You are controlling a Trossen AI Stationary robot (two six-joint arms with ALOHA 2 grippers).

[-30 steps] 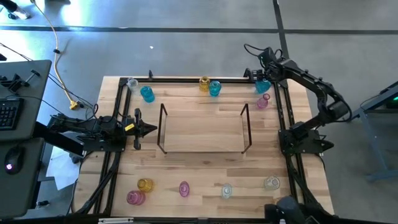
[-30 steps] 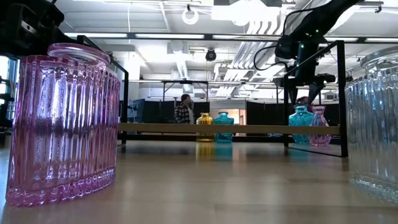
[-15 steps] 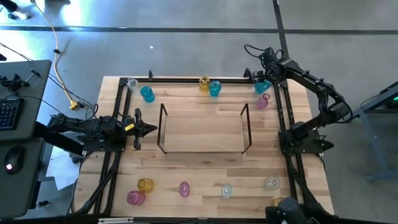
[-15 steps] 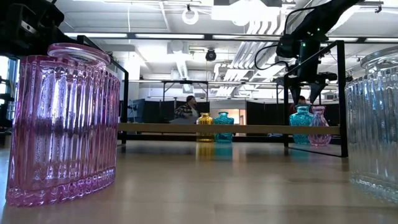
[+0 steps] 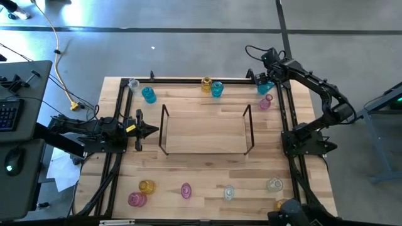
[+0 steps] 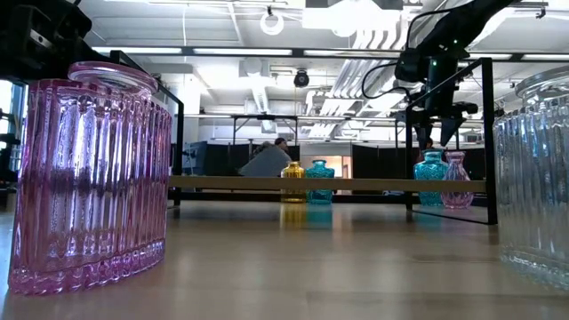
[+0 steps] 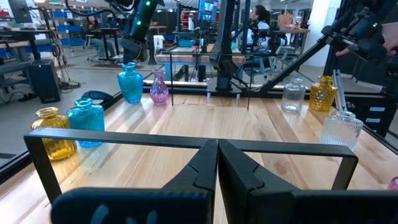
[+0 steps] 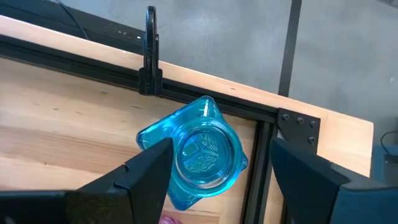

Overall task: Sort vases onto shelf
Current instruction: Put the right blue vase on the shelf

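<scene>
Wooden tabletop [image 5: 207, 172]; on it the bare shelf [image 5: 204, 129] and scattered vases [image 5: 149, 95].

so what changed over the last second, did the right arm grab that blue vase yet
Not yet. The right gripper turned a little over the blue vase in the far right corner, fingers open on either side of it, nothing held. In the room behind, a person leaned over. The left gripper stayed shut beside the empty shelf; no vase moved.

The high view looks straight down on the whole table [image 5: 207, 169]. The low view sits at tabletop height, facing twelve o'clock. The right wrist view hangs close above a blue vase [image 8: 202, 152], also visible in the low view [image 6: 430, 179].
</scene>
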